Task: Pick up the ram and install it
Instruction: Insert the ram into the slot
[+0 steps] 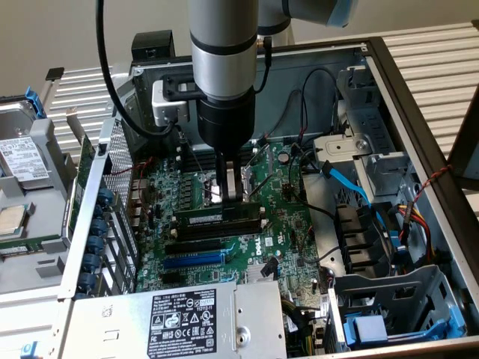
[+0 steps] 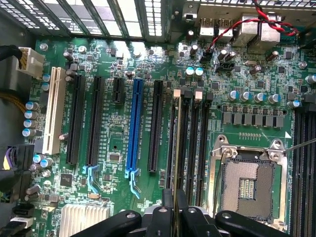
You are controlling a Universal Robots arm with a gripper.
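Note:
The ram [image 1: 202, 218] is a long dark-green stick with a whitish label. It stands on edge along the black memory slots [image 1: 224, 229] in the middle of the motherboard [image 1: 288, 224]. My gripper [image 1: 233, 196] comes straight down from the arm and is shut on the ram's top edge near its middle. In the wrist view the ram [image 2: 174, 148] shows edge-on as a thin line running away from my gripper [image 2: 174, 200]. There it lies beside the empty memory slots [image 2: 193, 133]. Whether it is pressed home in a slot I cannot tell.
A blue expansion slot [image 1: 193, 261] [image 2: 134, 128] lies parallel to the ram. The open CPU socket [image 2: 247, 182] sits on the other side of the memory slots. The power supply [image 1: 187, 321], drive cage [image 1: 382, 299], blue cable [image 1: 348, 187] and case walls crowd the board.

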